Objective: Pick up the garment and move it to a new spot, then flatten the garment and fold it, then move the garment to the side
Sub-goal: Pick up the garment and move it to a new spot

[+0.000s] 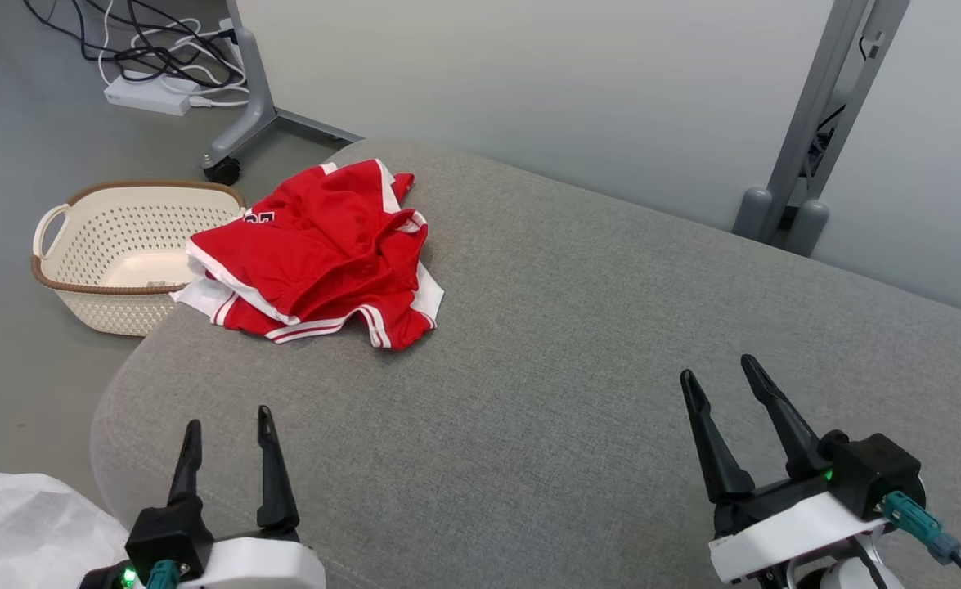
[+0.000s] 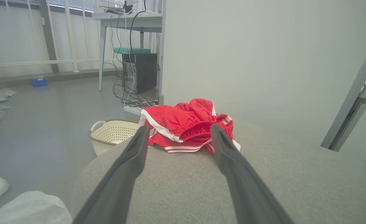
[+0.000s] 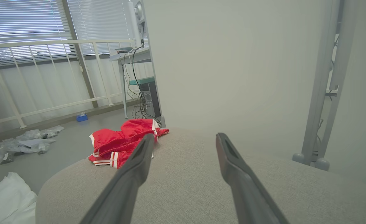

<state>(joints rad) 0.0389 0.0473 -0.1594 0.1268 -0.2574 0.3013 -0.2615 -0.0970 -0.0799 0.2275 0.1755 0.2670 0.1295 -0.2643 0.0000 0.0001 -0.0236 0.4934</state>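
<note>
The garment [image 1: 325,254] is a crumpled red piece with white stripes, heaped at the far left corner of the grey cushioned surface [image 1: 578,343]. From the left wrist the garment [image 2: 186,126] lies straight ahead beyond the fingertips; from the right wrist the garment [image 3: 120,143] sits ahead to the left. My left gripper [image 1: 229,424] hovers open near the front left edge, well short of the cloth, nothing between its fingers. Over the front right, my right gripper [image 1: 717,368] is open and empty too.
A cream perforated basket [image 1: 79,245] stands on the floor just left of the cushion, beside the garment. A wheeled grey stand leg [image 1: 235,139] and cables lie behind it. A pale wall panel and grey post [image 1: 815,123] border the far side. White plastic [image 1: 22,523] lies at lower left.
</note>
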